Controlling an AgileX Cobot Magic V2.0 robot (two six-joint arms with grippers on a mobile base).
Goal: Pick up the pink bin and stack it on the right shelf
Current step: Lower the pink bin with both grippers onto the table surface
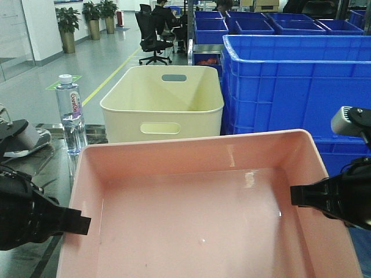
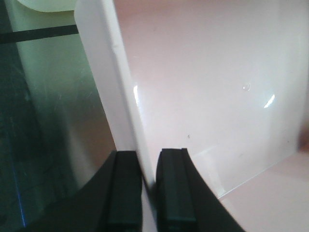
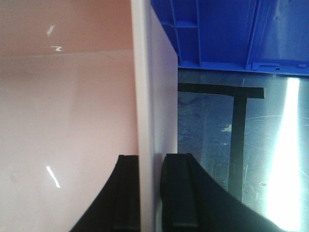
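- In the front view: cream bin point(image 1: 162, 104) just behind the pink bin point(image 1: 203, 226), blue crates point(image 1: 278, 81) far right, water bottle point(image 1: 71, 116) far left.
- In the wrist views: left gripper point(image 2: 148, 164) clamped on the left wall, right gripper point(image 3: 151, 164) clamped on the right wall.
- Pink bin: wide, shallow, shiny inside, near, in the middle.
- Beside it: dark shiny right shelf point(image 3: 207, 140) with black tape point(image 3: 236, 130).
- Far back: grey floor, office chair point(image 1: 152, 35), potted plants point(image 1: 68, 26).
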